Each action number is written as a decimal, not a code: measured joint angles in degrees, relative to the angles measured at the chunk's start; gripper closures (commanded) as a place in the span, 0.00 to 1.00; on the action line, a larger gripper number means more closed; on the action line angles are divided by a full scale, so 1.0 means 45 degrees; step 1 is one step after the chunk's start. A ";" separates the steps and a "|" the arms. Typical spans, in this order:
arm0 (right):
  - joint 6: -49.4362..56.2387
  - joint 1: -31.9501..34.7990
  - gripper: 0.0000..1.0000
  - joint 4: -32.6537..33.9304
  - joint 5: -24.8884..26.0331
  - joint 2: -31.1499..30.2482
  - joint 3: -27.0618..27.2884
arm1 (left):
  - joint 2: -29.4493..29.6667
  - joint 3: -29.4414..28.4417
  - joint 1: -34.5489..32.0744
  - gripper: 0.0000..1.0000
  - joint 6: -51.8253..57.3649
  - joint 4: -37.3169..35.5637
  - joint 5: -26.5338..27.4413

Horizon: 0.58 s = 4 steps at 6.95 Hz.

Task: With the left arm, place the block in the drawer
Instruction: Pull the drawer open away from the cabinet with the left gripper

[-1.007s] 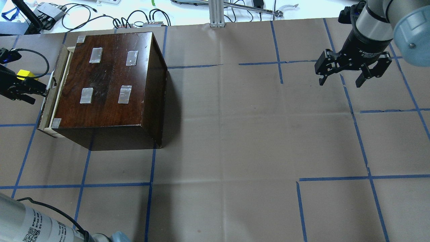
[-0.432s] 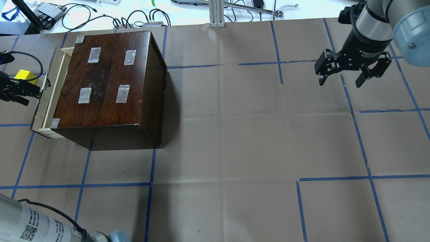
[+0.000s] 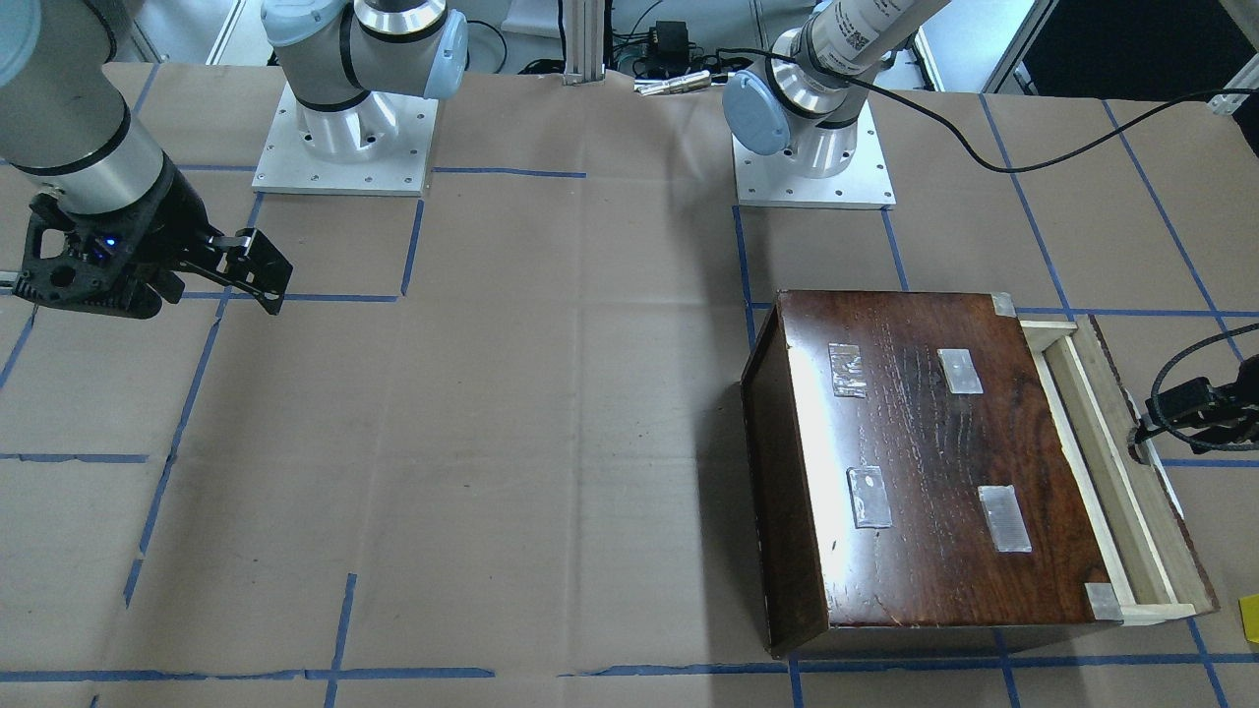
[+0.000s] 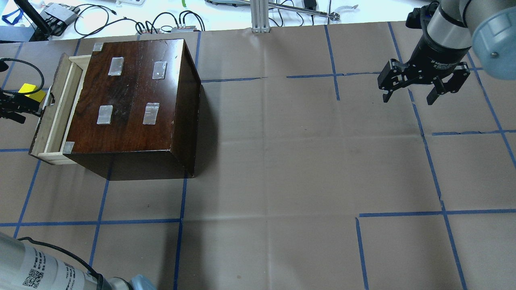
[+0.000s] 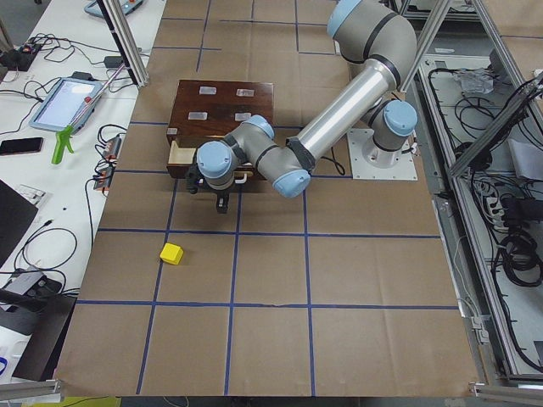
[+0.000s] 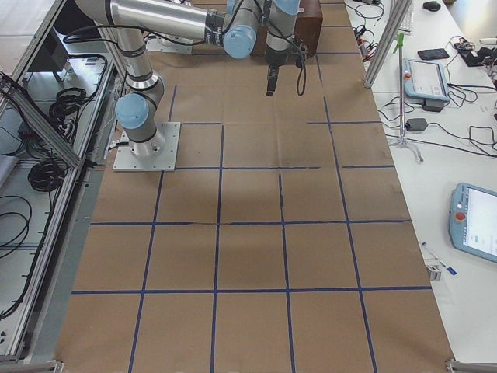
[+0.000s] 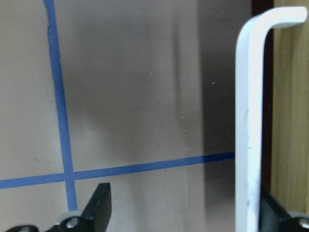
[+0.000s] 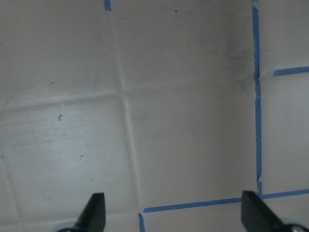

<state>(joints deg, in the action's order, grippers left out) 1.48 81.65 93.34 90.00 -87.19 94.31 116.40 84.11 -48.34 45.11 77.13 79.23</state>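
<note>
The yellow block lies on the table paper to the left of the box, beyond my left gripper; it also shows in the exterior left view. The pale wood drawer is partly pulled out of the dark brown box. My left gripper is open at the drawer's front. In the left wrist view the white handle stands between the fingers, against the right-hand one. My right gripper is open and empty above the table's far right.
Blue tape lines cross the brown paper. Cables and small devices lie past the table's far edge. The arm bases stand at the robot's side of the table.
My left gripper has moved left with the handle, and the drawer has slid further out of the box. The block and the right arm have not moved.
</note>
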 measured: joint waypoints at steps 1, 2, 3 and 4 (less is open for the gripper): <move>-0.0004 0.0000 0.00 0.0001 0.0000 0.0000 0.0000 | 0.0034 -0.0066 0.0009 0.01 0.0026 -0.0005 0.0100; -0.0001 0.0000 0.00 0.0000 0.0000 0.0000 0.0000 | 0.0061 -0.0087 0.0021 0.01 0.0071 -0.0009 0.0147; -0.0001 0.0000 0.00 0.0000 0.0000 0.0000 0.0000 | 0.0083 -0.0092 0.0037 0.01 0.0214 -0.0010 0.0177; -0.0005 0.0000 0.00 0.0000 0.0000 0.0000 0.0000 | 0.0109 -0.0110 0.0154 0.01 0.0413 -0.0021 0.0190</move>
<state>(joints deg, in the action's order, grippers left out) 1.45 81.65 93.34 90.00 -87.19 94.31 116.90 83.62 -47.64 46.97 77.03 80.09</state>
